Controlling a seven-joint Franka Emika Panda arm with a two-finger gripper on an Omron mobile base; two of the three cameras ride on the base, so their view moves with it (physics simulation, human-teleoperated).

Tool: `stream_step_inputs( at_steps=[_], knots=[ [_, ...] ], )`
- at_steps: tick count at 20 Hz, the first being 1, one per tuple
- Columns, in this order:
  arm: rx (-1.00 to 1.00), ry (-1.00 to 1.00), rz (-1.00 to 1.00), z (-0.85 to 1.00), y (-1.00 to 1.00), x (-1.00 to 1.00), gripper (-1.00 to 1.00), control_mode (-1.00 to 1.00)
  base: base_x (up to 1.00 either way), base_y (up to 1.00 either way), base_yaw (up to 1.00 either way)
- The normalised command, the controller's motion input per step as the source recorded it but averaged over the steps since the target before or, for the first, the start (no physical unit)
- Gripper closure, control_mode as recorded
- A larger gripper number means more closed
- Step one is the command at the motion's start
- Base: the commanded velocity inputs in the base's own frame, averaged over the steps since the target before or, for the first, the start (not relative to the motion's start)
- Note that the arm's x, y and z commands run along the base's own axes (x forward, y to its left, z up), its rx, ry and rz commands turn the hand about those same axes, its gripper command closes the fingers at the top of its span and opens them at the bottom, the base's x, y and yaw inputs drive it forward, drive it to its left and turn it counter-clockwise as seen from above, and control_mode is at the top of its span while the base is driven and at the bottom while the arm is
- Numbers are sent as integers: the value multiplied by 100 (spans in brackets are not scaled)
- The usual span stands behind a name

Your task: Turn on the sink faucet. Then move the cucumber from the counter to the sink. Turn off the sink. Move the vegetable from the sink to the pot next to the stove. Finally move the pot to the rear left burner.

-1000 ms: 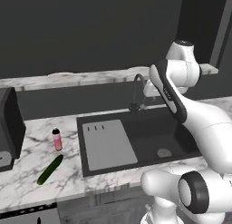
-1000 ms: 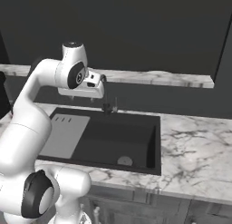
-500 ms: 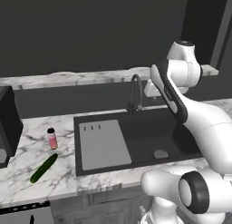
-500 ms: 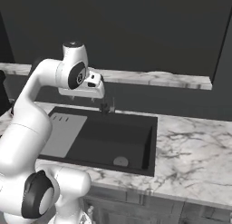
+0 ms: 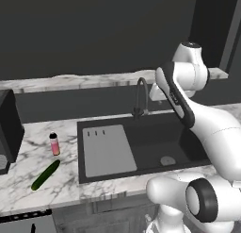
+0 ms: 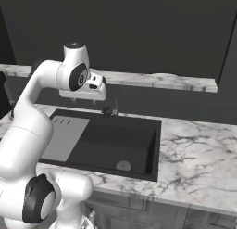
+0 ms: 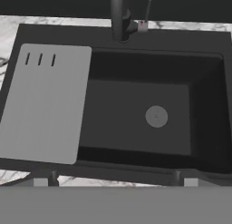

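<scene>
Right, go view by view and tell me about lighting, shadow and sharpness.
Left base view: flat, even light, a faint shadow beside the cucumber, the wall behind nearly black. Right base view: soft overall, the sink walls dim, no glare on the counter. Hand view: the drain reads clearly, the sink faucet cropped at the top.

I see a dark, near-black wall (image 5: 94, 34) behind, w/ a marble ledge (image 6: 176, 80) running along it. Dark vertical panel (image 5: 214, 24) at far right. Grey cabinet fronts (image 6: 139, 214) below. Light's dim & even, no windows visible.
</scene>
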Motion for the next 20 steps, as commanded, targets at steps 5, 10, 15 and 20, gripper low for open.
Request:
stream_step_inputs(
  at_steps=[5,10,15,20],
  knots=[
    [6,1,0,-23,-25,1,-100,-100,0,0,0],
    [16,-18,3,-53,-93,0,-100,-100,0,0,0],
    [17,-16,8,-50,-98,8,-100,-100,0,0,0],
    [13,-14,14,-45,-72,17,-100,-100,0,0,0]
  ],
)
